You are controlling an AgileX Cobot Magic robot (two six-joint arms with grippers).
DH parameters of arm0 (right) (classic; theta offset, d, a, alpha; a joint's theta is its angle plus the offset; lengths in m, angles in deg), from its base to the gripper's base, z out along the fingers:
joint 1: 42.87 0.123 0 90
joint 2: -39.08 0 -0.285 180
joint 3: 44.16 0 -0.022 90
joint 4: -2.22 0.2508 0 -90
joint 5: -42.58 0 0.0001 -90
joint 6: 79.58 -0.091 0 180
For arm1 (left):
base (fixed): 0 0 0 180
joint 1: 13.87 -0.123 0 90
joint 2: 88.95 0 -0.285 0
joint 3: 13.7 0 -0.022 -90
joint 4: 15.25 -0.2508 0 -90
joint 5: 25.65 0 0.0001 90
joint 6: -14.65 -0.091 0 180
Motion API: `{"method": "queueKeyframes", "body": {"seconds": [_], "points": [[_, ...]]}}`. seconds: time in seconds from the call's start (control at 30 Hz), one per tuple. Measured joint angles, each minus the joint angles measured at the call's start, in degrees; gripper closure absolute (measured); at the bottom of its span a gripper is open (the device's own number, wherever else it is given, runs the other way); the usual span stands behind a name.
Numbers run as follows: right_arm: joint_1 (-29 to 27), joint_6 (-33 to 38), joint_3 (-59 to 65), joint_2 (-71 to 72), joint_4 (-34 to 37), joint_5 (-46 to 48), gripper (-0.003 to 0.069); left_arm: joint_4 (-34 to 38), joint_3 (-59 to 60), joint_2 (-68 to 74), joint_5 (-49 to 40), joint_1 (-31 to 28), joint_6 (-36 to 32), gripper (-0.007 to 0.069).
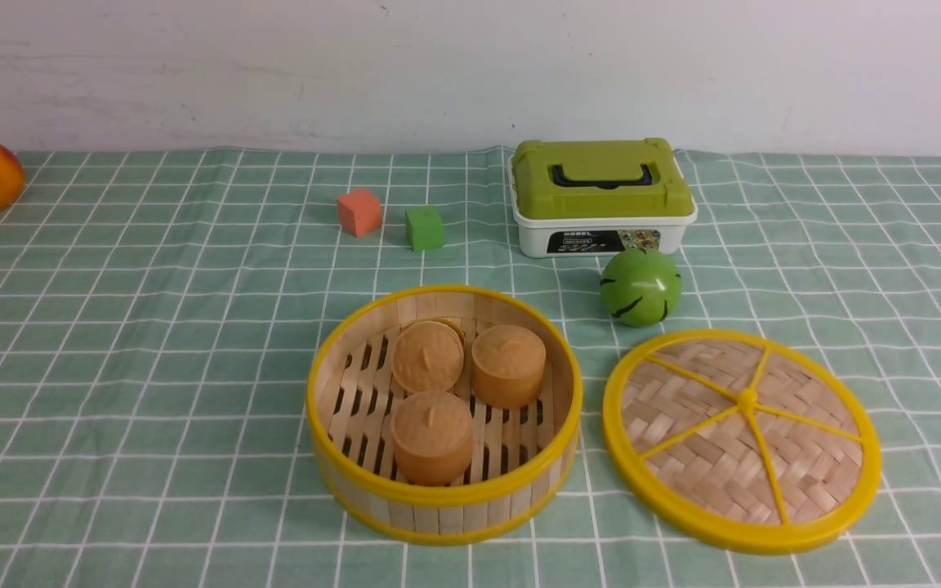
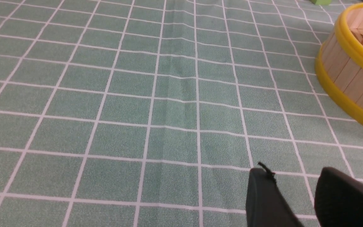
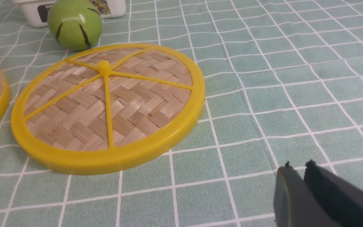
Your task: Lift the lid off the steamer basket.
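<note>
Altogether one lid (image 1: 742, 441), one steamer basket (image 1: 444, 498), three buns (image 1: 431, 435) inside.

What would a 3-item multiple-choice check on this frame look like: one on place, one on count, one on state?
1. Where is the lid?
A. on the steamer basket
B. flat on the cloth to the right of the steamer basket
C. on the white box

2. How many brown cakes are in the steamer basket?
A. one
B. three
C. five

3. What state is the right pincer in?
A. nearly shut, holding nothing
B. clamped on the lid's rim
C. wide open over the green ball

Key: 1 B, the lid lies on the cloth beside the basket, near the green ball. 2 B, three cakes stand on the slatted floor. 3 A, its tips sit close together over bare cloth, apart from the lid.
</note>
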Motion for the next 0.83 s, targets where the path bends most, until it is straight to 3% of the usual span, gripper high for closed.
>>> {"method": "queueKeyframes", "body": {"seconds": [0.83], "points": [[0.0,0.0,0.0,0.0,0.0,0.0,0.0593,0.0,0.0,0.0,0.0,0.0,0.0,0.0386]]}}
